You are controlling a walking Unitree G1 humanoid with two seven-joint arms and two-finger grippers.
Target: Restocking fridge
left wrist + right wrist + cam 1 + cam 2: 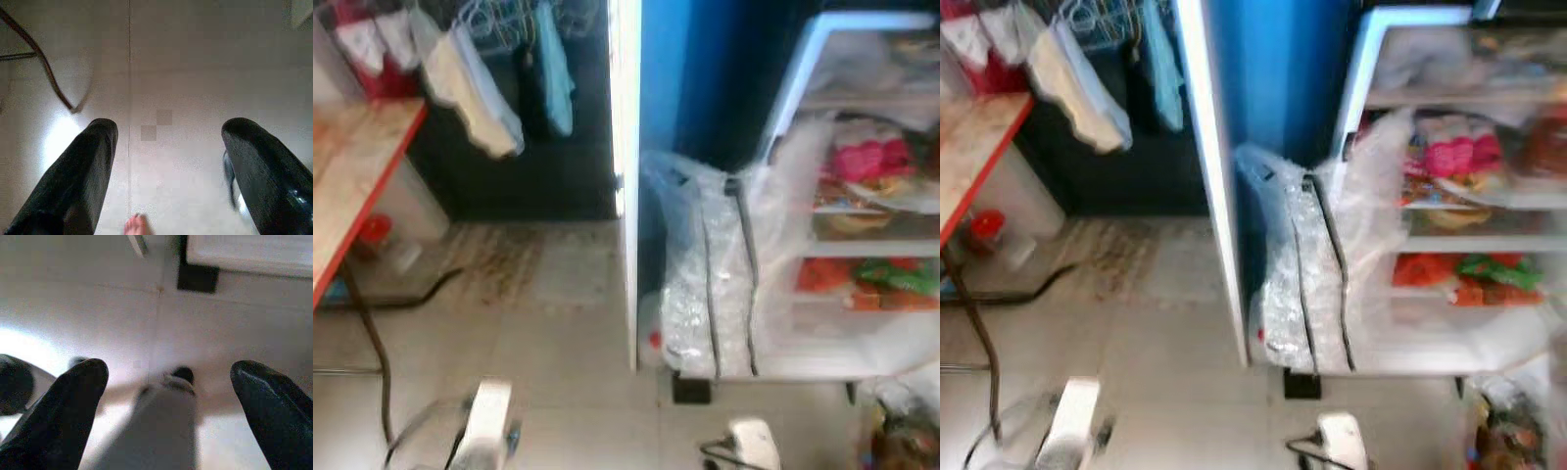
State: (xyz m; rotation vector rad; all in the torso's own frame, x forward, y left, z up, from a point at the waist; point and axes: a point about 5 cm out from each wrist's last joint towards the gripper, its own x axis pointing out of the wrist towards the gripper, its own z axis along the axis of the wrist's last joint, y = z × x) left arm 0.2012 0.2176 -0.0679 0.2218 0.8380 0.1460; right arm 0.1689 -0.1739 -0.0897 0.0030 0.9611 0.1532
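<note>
1. Fridge (862, 196), right half of the frame: door (625, 176) open, shelves stocked, clear plastic bags (705, 274) at its front.
2. Left gripper (166, 171): jaws released, empty, above the tiled floor (186, 63).
3. Right gripper (168, 406): jaws released, empty.
4. Worktop (352, 166), upper left.

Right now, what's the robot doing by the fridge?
The robot stands on the tiled floor facing the open fridge, whose shelves already hold packed food. Clear plastic bags stand at the fridge's front. Neither arm is handling anything: the left tool and the right tool both hang open over the floor. A red-edged table stands to the left.
</note>
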